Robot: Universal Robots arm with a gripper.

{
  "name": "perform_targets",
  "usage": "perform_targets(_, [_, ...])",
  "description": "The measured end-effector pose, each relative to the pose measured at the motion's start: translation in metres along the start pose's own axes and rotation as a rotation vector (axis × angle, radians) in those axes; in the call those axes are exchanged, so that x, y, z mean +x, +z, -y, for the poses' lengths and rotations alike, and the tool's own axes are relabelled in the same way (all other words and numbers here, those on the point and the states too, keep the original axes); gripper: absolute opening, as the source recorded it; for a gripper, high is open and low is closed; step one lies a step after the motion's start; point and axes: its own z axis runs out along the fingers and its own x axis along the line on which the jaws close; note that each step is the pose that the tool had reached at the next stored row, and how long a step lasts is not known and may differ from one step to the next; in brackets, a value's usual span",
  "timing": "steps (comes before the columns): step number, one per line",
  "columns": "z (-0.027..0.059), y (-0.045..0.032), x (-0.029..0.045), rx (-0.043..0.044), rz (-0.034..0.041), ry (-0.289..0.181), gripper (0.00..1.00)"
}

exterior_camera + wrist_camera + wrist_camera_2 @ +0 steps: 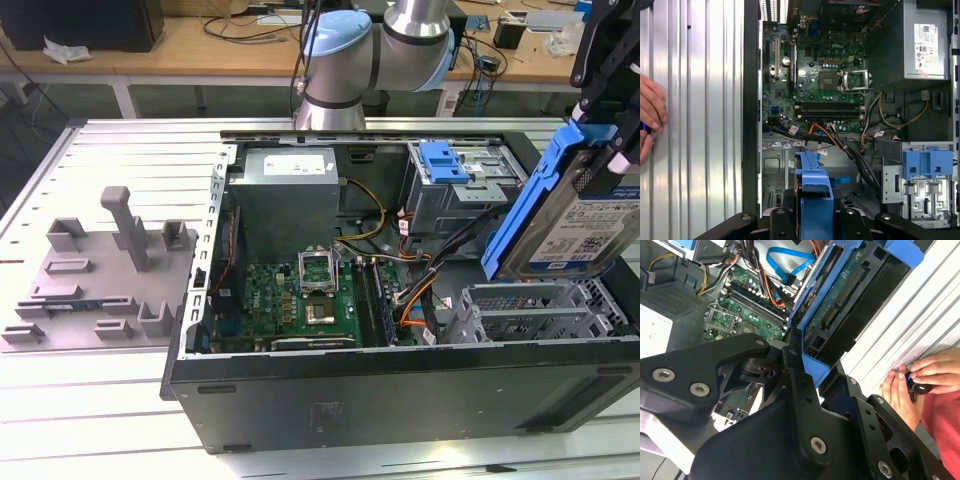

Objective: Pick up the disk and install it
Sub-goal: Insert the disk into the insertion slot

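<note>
One arm showed at twelve o'clock in the exterior view, its pale-blue joints above the far wall of the open computer case. Its gripper hung at about two o'clock, the black links cut off by the frame's edge. The gripper was clamped on the upper end of the disk, which hung clear above the case at three o'clock. The disk stood almost on end, leaning toward one o'clock, its label facing the camera. Beneath it sat a grey drive cage. Within the case the power supply lay at eleven o'clock, the motherboard at seven and a blue latch piece at one. A grey fixture block stood on the slatted table at nine o'clock of the frame.

In the second wrist view the gripper was seen close up. Its black fingers were pressed tight against the carrier's blue frame with no gap. This view showed the disk's green circuit side, which the exterior view hid. A person's two hands were over the table's ribs beside the case, holding a small dark object too unclear to name, next to a red sleeve.

In the first wrist view the camera looked down into the case. The disk appeared edge-on as a blue frame between the fingers, its silver body hidden. The hands were cut off at the picture's edge.
</note>
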Motion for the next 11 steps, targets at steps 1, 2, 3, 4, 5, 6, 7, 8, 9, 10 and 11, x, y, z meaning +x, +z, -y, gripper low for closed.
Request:
perform_targets(1, [0.0000,0.0003,0.0000,-0.0001,-0.0001,-0.001,0.36])
perform_targets(2, [0.0000,0.0008,0.0001,-0.0002,-0.0001,-0.002,0.36])
perform_targets(3, [0.0000,0.0011,0.0001,-0.0002,-0.0002,-0.002,0.36])
perform_targets(4, [0.0001,0.0014,0.0001,-0.0002,-0.0002,-0.003,0.36])
perform_targets(5, [0.0001,0.0019,0.0002,-0.0003,-0.0002,-0.003,0.36])
perform_targets(6, [0.0001,0.0020,0.0002,-0.0003,-0.0002,-0.004,0.36])
perform_targets(7, [0.0001,0.0023,0.0002,-0.0003,-0.0003,-0.004,0.36])
perform_targets(8, [0.0001,0.0026,0.0002,-0.0004,-0.0003,-0.005,0.36])
perform_targets(9, [0.0001,0.0032,0.0003,-0.0005,-0.0004,-0.005,0.36])
perform_targets(10, [0.0001,0.0037,0.0003,-0.0005,-0.0004,-0.006,0.36])
perform_targets(11, [0.0001,0.0041,0.0004,-0.0005,-0.0005,-0.006,0.36])
